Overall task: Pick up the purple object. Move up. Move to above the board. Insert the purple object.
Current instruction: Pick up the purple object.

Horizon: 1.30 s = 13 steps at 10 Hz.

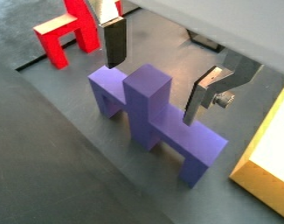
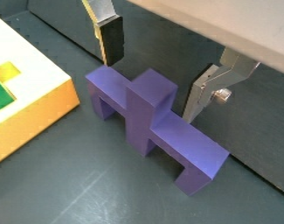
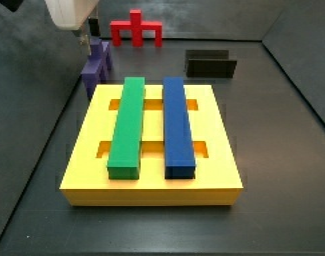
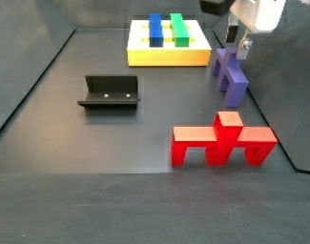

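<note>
The purple object [image 1: 150, 118] stands on the dark floor with its stem upright, shown in both wrist views [image 2: 150, 118] and in both side views [image 3: 97, 66] [image 4: 230, 74]. My gripper [image 1: 157, 72] is open just above it, one finger [image 1: 116, 44] on each side of the stem, not touching it. It also shows in a wrist view [image 2: 152, 74]. The yellow board [image 3: 151, 140] with a green bar [image 3: 127, 125] and a blue bar [image 3: 177, 122] lies beside the purple object. The board also shows in a side view [image 4: 168, 43].
A red piece [image 4: 222, 143] of similar shape stands on the floor beyond the purple one [image 3: 135, 28] [image 1: 67, 33]. The dark fixture [image 4: 110, 92] stands away from the board [image 3: 210, 64]. Low walls edge the floor.
</note>
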Tool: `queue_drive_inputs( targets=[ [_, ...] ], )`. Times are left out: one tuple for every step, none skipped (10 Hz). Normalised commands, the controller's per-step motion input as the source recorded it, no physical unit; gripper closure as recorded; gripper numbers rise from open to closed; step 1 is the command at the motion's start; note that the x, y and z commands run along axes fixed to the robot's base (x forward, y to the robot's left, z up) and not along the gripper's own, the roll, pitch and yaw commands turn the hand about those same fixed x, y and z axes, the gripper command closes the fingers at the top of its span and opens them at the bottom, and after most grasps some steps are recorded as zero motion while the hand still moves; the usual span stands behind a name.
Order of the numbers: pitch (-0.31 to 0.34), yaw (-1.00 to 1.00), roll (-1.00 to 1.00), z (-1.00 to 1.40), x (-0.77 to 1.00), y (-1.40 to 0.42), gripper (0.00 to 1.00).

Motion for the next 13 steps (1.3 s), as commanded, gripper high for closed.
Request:
queue_drive_inputs(
  targets=[
    [-0.023, 0.0, -0.14, -0.29, 0.0, 0.17, 0.0],
    [-0.019, 0.0, -0.11, -0.24, 0.02, 0.06, 0.0],
    [0.0, 0.0, -0.03, -0.17, 0.1, 0.0, 0.0],
    [0.0, 0.0, -0.01, -0.13, 0.12, 0.0, 0.0],
    [0.0, 0.0, -0.02, -0.09, 0.15, 0.0, 0.0],
    [0.0, 0.0, -0.04, -0.07, 0.16, 0.0, 0.0],
    [0.0, 0.03, -0.04, -0.05, 0.12, 0.0, 0.0],
    [-0.014, 0.04, -0.04, -0.08, 0.0, 0.0, 0.0],
    [-0.036, 0.03, -0.04, -0.12, 0.0, 0.0, 0.0],
    [-0.049, 0.02, -0.03, -0.13, -0.01, 0.0, 0.0],
    [-0.03, 0.01, -0.01, -0.09, 0.0, 0.0, 0.0],
    [0.0, 0.0, 0.0, 0.0, 0.0, 0.0, 0.0],
    [0.0, 0.0, 0.0, 0.0, 0.0, 0.0, 1.0]
  ],
)
